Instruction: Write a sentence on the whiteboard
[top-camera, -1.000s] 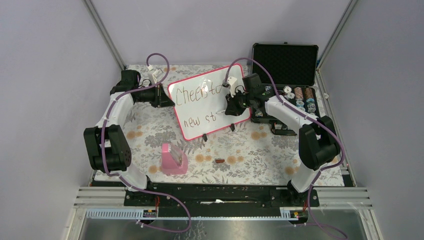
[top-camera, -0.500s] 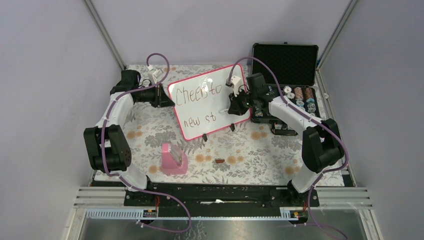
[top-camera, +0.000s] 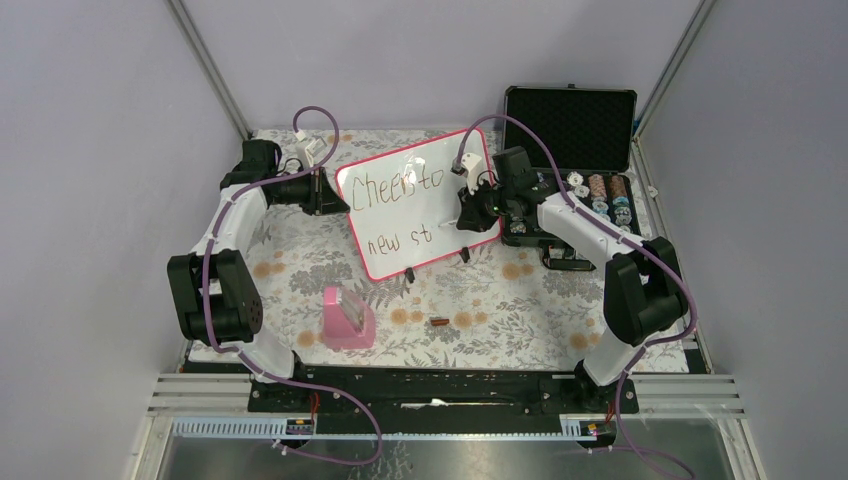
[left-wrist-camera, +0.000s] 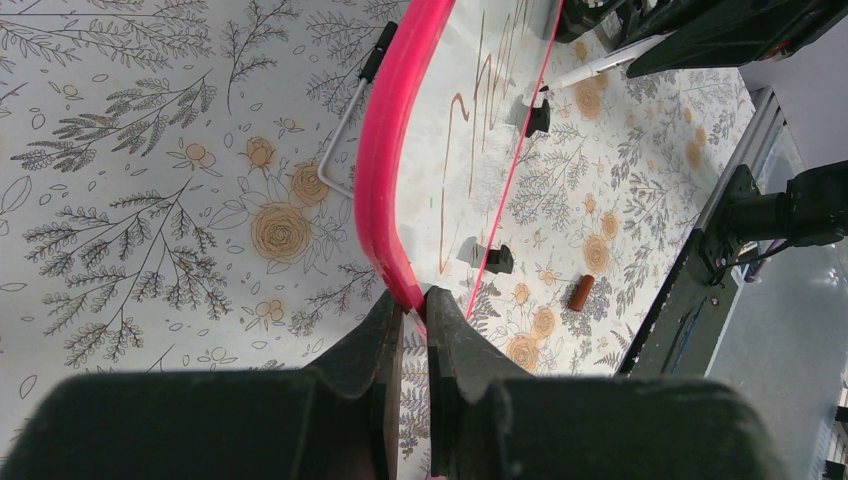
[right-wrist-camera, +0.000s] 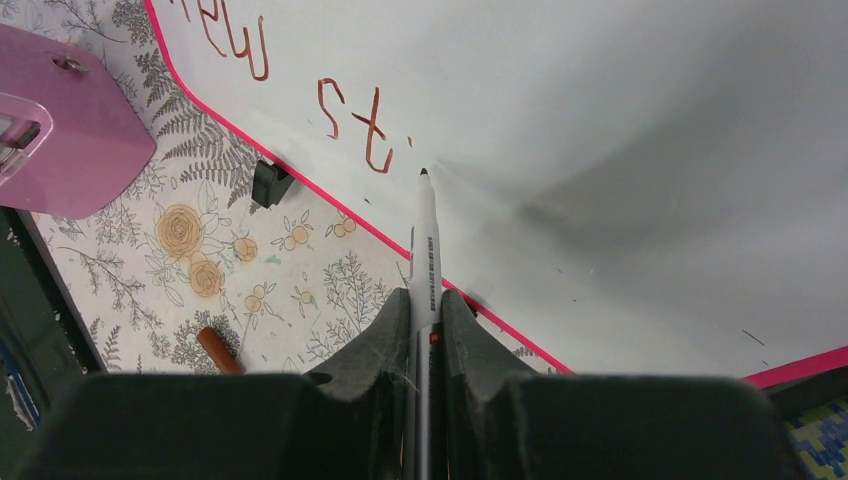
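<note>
The whiteboard (top-camera: 425, 215) with its pink frame sits askew at the table's middle back. The sentence (top-camera: 398, 187) reads "Cheers to" above "new st". My left gripper (top-camera: 333, 196) is shut on the board's left frame edge; the left wrist view shows the pink frame (left-wrist-camera: 388, 160) pinched between the fingertips of that gripper (left-wrist-camera: 413, 308). My right gripper (top-camera: 468, 212) hovers over the board's right part, shut on a white marker (right-wrist-camera: 424, 250). The marker's dark tip is just right of the "st" (right-wrist-camera: 352, 120); whether it touches the whiteboard (right-wrist-camera: 600, 120) I cannot tell.
A pink block (top-camera: 347, 318) and a small brown cap (top-camera: 438, 322) lie on the floral cloth in front of the board. An open black case (top-camera: 570, 125) with several round chips (top-camera: 600, 195) stands at the back right, close behind my right arm.
My right gripper shifted slightly right and back with the marker a second ago, then held still. The left gripper and the board have not moved.
</note>
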